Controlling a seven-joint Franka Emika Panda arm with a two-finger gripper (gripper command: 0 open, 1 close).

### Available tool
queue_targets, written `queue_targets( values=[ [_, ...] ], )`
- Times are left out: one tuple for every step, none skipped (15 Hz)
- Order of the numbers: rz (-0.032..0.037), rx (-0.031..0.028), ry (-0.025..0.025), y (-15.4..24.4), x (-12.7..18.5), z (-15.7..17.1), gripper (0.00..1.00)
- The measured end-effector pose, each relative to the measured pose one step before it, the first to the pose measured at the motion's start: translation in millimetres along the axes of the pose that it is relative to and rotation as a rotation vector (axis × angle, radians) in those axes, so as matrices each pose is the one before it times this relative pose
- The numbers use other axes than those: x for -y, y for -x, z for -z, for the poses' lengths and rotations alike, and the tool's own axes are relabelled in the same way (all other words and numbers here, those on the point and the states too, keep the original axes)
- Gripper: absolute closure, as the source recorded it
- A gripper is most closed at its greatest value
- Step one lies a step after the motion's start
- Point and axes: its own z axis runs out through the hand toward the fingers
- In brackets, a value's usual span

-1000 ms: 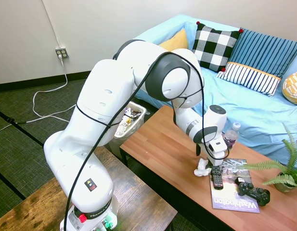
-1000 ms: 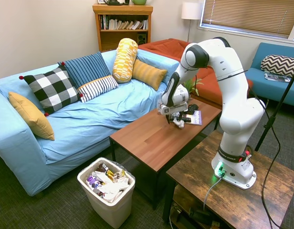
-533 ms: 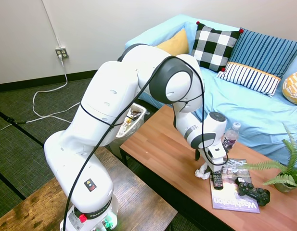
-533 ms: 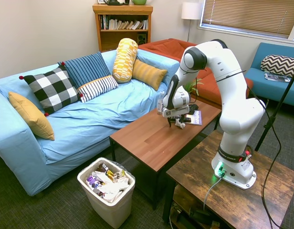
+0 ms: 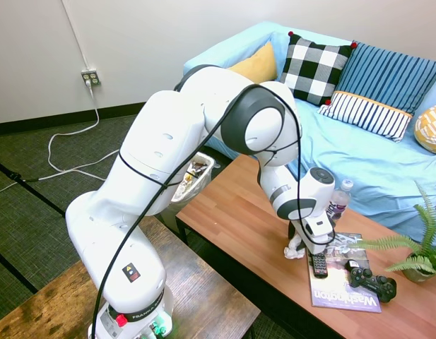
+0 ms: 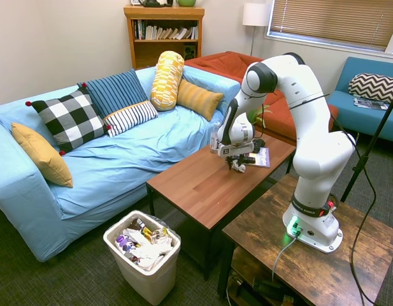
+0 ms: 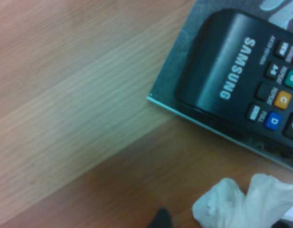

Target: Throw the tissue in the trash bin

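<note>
1. The white arm [image 5: 182, 155] reaches over the wooden counter [image 5: 239, 219] with the jaws [image 5: 299, 244] pointing down at the tissue [image 5: 296, 248].
2. The tissue is a small crumpled white wad resting on the counter, right at the edge of the magazine [image 5: 341, 282]; in the second exterior view it shows as a white scrap [image 6: 239, 167] under the jaws [image 6: 237, 164].
3. The jaws are down around the tissue, but neither exterior view shows clearly whether they are released or clenched on it, so that cannot be told.
4. In the wrist view the tissue [image 7: 246, 202] shows at the picture's lower edge, just beside the corner of the magazine [image 7: 184, 57], on which a black Samsung remote [image 7: 241, 80] lies.
5. On the magazine, beyond the remote [image 5: 319, 263] from the tissue, sits a black game controller [image 5: 372, 277].
6. A clear water bottle [image 5: 339, 199] stands on the counter near the tissue, on the sofa side.
7. The trash bin [image 6: 144, 256] stands on the floor well apart from the tissue, past the far end of the counter; it is white, bag-lined and holds mixed rubbish.
8. In the first exterior view only part of the bin [image 5: 193, 176] shows behind the arm.
</note>
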Motion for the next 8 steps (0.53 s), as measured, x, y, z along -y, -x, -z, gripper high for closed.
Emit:
queue_targets(
  values=[
    [0.00275,0.00289,-0.00225,-1.63,-1.46,-0.20,1.00],
    [0.00204,0.00320,-0.00309,-0.89,-0.76,-0.06,1.00],
    [0.00534,0.00362,-0.00409,0.08,0.11,0.24,1.00],
    [0.00486,0.00257,-0.00332,0.93,0.81,0.36,1.00],
    [0.00453,0.00312,-0.00501,1.83,1.84,0.73,1.00],
    [0.00852,0.00273,-0.00589,2.58,2.80,1.39,1.00],
    [0.01084,0.00234,-0.00630,2.62,2.89,1.77,1.00],
    [0.00954,0.00084,-0.00985,2.10,3.11,4.13,1.00]
  ],
)
